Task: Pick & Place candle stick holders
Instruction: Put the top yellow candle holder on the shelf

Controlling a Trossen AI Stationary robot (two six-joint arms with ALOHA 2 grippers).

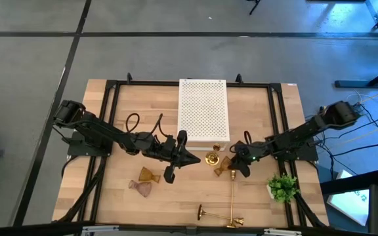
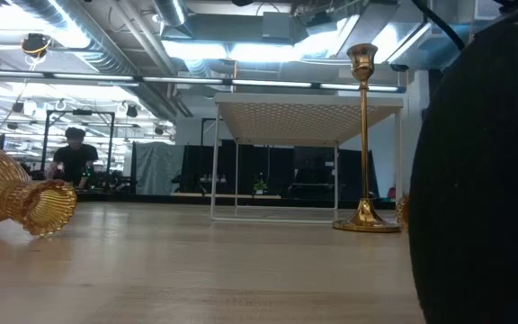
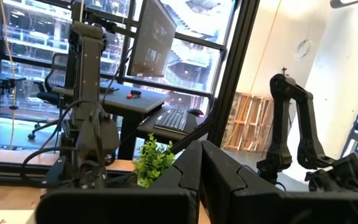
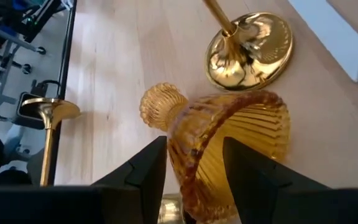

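My right gripper (image 4: 194,171) is part open around an amber glass holder (image 4: 229,134) at the table's middle, just right of an upright brass candlestick (image 1: 211,158) whose round base (image 4: 248,46) stands on the wood. My left gripper (image 1: 184,157) is shut and empty, just left of that candlestick. Another amber glass holder (image 1: 147,175) and a pinkish one (image 1: 140,187) lie on their sides at the near left. Two brass candlesticks (image 1: 231,193) (image 1: 218,214) lie flat near the front edge. My right gripper has the ribbed bowl (image 4: 194,143) of the amber glass holder between its two fingers. One finger (image 4: 148,171) is on the bowl's outside; the other (image 4: 250,171) seems to reach into its mouth. The holder is tilted, its foot (image 4: 162,104) pointing away from the gripper, lying on the table.
A white perforated box (image 1: 203,113) stands on thin legs at the far middle of the table. A small green plant (image 1: 282,187) stands at the near right. A black frame (image 1: 110,118) runs along the table's sides. A person (image 2: 75,157) shows far back in the room.
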